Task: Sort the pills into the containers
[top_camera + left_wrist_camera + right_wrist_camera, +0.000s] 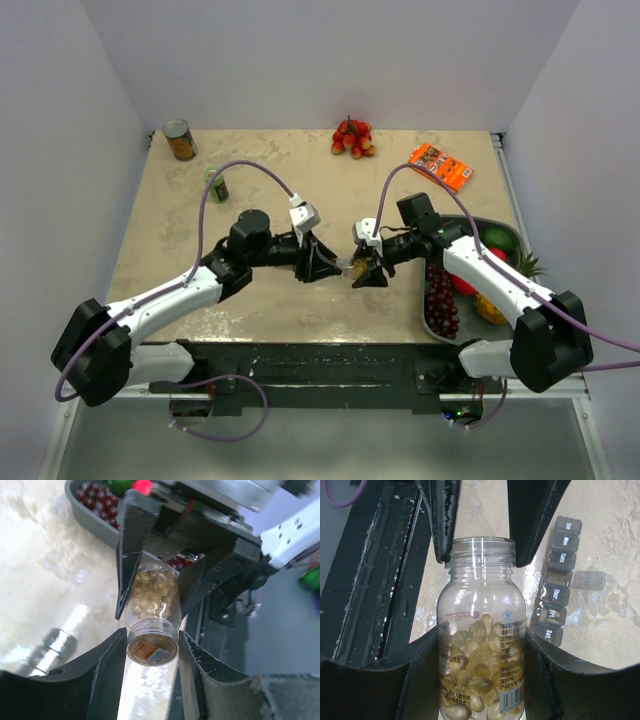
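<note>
Nearest the right wrist lens: black fingers of the right gripper [482,640], closed on the body of a clear pill bottle [481,595] just below its shoulder. Inside, golden capsules [472,680], heaped in the part away from the neck. Opposite, the left gripper [480,556], narrowed onto the threaded neck with one finger on each side of the rim. So gripped at both ends, lying roughly level between the two arms, above the counter [250,190] and toward its near edge in the top view. From the left wrist, seen mouth-on, with the right gripper's fingers flanking the body behind.

On the counter just beside the bottle in the right wrist view: the grey pill organiser [555,580], a strip of seven small compartments lettered Sun to Sat. With the fourth lid [588,579] flipped open to the side and the other six shut. Touched by neither gripper. Cannot tell whether anything sits in the open compartment.

Farther right, a grey tray [500,226] with dark grapes [440,300] and other fruit. Along the far edge, well apart from the grippers: a tin can [180,140], a small green bottle [217,185], a cluster of red fruit [352,137] and an orange packet [440,167].
</note>
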You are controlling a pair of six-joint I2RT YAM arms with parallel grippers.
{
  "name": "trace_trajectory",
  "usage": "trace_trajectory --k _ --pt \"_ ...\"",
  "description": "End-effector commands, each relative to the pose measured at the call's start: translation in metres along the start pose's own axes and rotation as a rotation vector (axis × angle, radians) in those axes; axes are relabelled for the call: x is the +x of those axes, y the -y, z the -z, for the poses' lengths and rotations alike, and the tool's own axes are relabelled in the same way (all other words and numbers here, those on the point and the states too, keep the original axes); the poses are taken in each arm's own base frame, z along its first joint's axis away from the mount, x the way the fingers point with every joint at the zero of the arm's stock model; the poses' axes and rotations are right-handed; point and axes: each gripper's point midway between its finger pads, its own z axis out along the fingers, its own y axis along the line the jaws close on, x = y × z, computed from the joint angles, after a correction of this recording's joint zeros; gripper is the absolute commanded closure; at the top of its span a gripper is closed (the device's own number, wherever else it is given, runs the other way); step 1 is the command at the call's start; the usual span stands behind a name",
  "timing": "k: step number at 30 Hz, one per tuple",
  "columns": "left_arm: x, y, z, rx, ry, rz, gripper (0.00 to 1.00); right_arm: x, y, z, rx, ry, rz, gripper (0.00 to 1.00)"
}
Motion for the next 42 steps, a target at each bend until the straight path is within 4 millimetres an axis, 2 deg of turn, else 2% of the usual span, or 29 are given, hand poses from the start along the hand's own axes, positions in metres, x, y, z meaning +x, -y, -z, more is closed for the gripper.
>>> trace_trajectory --k 1,4,5,8,14,20,22,23,25,26,28,29,30,32,34,35,37,42 --pt "-0.026 0.008 0.002 -0.004 0.078 0.384 1.0 -0.02 0.006 -0.001 0.014 0.048 0.068 1.0" --pt "-0.016 -0.002 0.01 -0.083 0.089 0.68 1.0 -0.02 0.007 -0.001 0.02 0.047 0.065 1.0" --pt "-0.005 -0.006 0.011 -0.126 0.053 0.762 1.0 -0.019 0.007 -0.001 0.022 0.045 0.062 1.0" --pt "-0.002 -0.008 0.011 -0.172 0.016 0.9 1.0 -0.02 0.008 -0.001 0.025 0.045 0.063 1.0" --pt "-0.024 0.003 0.019 -0.102 0.112 1.018 1.0 -0.02 0.01 0.0 0.035 0.042 0.06 1.0" --pt "-0.025 0.007 0.025 -0.081 0.132 1.11 1.0 -0.02 0.01 0.0 0.037 0.042 0.06 1.0" --pt "-0.024 0.001 0.031 -0.11 0.155 1.098 1.0 -0.019 0.011 0.0 0.041 0.04 0.061 1.0" --pt "-0.017 -0.004 0.034 -0.146 0.141 1.109 1.0 -0.019 0.011 0.0 0.042 0.038 0.061 1.0" --pt "-0.013 -0.023 0.047 -0.236 0.171 1.052 1.0 -0.019 0.012 0.0 0.048 0.035 0.058 1.0" --pt "0.002 -0.032 0.054 -0.304 0.14 1.069 1.0 -0.018 0.013 0.0 0.052 0.034 0.057 1.0" --pt "0.016 -0.064 0.079 -0.447 0.159 1.011 1.0 -0.019 0.014 0.001 0.057 0.032 0.057 1.0" --pt "0.037 -0.074 0.092 -0.535 0.117 1.052 1.0 -0.018 0.014 0.001 0.059 0.03 0.055 1.0" --pt "0.047 -0.095 0.112 -0.631 0.144 1.078 1.0 -0.018 0.014 0.001 0.058 0.03 0.051 1.0" --pt "0.081 -0.115 0.138 -0.781 0.096 1.098 1.0 -0.018 0.015 0.001 0.061 0.03 0.054 1.0" --pt "0.104 -0.14 0.168 -0.935 0.083 1.121 1.0 -0.019 0.015 0.001 0.063 0.03 0.055 1.0" --pt "0.116 -0.143 0.176 -0.991 0.053 1.155 1.0 -0.019 0.015 0.001 0.064 0.029 0.055 1.0" --pt "0.128 -0.157 0.192 -1.079 0.043 1.162 1.0 -0.019 0.015 0.002 0.066 0.03 0.054 1.0" --pt "0.147 -0.171 0.21 -1.21 0.01 1.171 1.0 -0.02 0.016 0.003 0.07 0.031 0.054 1.0"
